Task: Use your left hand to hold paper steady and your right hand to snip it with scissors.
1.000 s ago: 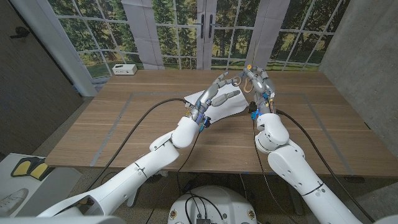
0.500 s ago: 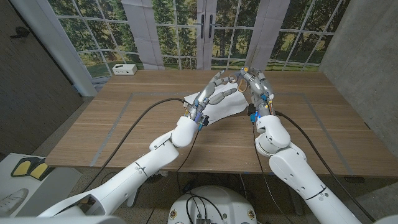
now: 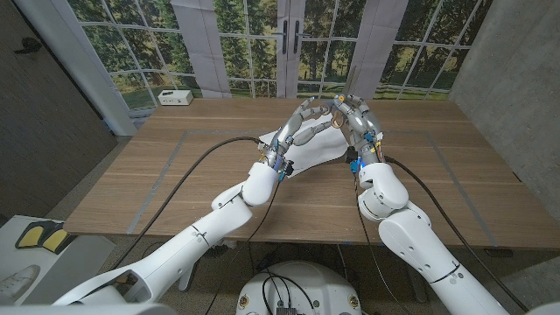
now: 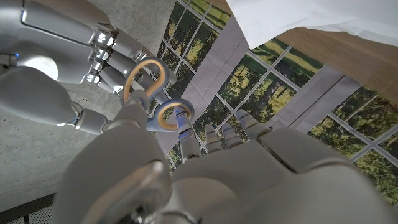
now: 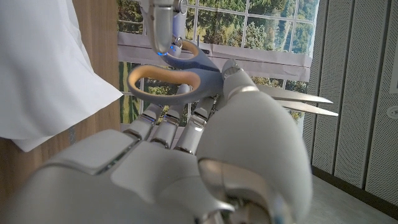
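Observation:
A white sheet of paper (image 3: pixel 317 152) (image 4: pixel 323 18) (image 5: pixel 37 68) lies on the wooden table (image 3: pixel 175 166) at the far middle. Above its far right edge my right hand (image 3: pixel 360 123) (image 5: pixel 186 168) (image 4: pixel 56 56) grips scissors (image 3: pixel 341 108) (image 4: pixel 154 104) (image 5: pixel 186 70) with blue-grey handles and orange-lined loops, blades up and a little apart. My left hand (image 3: pixel 301 132) (image 4: pixel 217 180) is raised over the paper with its fingers spread. One left fingertip (image 5: pixel 163 28) touches a scissor handle. Neither hand touches the paper.
A small white box (image 3: pixel 175 97) stands at the table's far left corner. Black cables (image 3: pixel 219 149) trail from both wrists across the table. Glass doors rise behind the far edge and a grey wall (image 3: pixel 516 79) is at the right.
My left hand has shifted slightly until its fingers meet the scissors. My right hand has shifted slightly left toward it, still gripping the scissors.

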`<state>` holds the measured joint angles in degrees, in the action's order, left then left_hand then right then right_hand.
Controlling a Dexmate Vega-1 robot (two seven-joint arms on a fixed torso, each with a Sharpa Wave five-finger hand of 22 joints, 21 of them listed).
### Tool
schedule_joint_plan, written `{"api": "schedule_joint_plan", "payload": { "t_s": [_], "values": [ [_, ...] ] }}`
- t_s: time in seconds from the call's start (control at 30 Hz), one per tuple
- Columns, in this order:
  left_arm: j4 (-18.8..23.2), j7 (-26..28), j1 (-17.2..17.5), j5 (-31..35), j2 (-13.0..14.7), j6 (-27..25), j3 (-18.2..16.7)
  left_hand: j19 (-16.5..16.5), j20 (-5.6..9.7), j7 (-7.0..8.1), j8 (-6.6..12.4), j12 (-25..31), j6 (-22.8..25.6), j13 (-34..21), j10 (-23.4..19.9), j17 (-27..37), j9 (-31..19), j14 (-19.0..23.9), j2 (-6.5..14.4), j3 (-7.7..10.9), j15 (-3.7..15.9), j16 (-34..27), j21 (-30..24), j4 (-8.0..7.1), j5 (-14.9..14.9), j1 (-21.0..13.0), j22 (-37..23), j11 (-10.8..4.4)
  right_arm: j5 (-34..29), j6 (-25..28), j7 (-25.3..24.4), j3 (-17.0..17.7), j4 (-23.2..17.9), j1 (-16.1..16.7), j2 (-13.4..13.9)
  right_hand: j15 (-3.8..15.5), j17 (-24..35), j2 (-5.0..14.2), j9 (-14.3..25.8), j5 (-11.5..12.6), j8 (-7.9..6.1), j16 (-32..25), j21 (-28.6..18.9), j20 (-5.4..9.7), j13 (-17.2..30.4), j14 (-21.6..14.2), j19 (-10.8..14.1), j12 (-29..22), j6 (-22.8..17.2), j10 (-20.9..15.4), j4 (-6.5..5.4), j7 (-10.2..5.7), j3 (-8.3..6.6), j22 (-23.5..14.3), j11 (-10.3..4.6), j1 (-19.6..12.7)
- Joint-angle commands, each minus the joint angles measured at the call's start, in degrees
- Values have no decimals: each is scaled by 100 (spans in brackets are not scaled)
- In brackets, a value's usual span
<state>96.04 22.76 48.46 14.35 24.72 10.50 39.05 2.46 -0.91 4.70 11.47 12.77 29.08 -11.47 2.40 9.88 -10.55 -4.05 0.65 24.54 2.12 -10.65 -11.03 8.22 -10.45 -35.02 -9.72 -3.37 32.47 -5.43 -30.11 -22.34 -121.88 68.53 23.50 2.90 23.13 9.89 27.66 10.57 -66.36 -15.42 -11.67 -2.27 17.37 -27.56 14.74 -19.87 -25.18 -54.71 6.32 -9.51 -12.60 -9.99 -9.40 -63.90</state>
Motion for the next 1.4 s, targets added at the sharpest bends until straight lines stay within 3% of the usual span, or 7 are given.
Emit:
{"api": "schedule_joint_plan", "payload": {
  "t_s": [0.03, 1.4],
  "values": [
    [-182, 208, -98, 255, -79, 122, 80, 38, 9, 23, 33, 43, 77, -6, -42, 6, -23, 55, 70, 6, 167, -27, -35, 27, -11, -36, -31, -23, 207, 106, 142, -74, -48, -32, 54, 1009, 0, 78, -2, -7, -44, -53, -1, -20, 22, -78, 61, -133, -24, -331, -91, 16, -135, -12, 26, -75],
    [-231, 726, -107, 905, -175, -11, 243, 77, 24, 64, -30, 43, 47, -8, -93, 7, -31, 111, 92, -52, 218, -7, -28, 47, -11, -116, -32, -26, 320, 55, 156, -50, -275, 151, 221, 1026, -4, 79, -125, -27, -124, -72, 8, -80, 26, -156, 57, -166, 2, -361, -67, 63, -165, -15, 67, -121]
  ]
}}
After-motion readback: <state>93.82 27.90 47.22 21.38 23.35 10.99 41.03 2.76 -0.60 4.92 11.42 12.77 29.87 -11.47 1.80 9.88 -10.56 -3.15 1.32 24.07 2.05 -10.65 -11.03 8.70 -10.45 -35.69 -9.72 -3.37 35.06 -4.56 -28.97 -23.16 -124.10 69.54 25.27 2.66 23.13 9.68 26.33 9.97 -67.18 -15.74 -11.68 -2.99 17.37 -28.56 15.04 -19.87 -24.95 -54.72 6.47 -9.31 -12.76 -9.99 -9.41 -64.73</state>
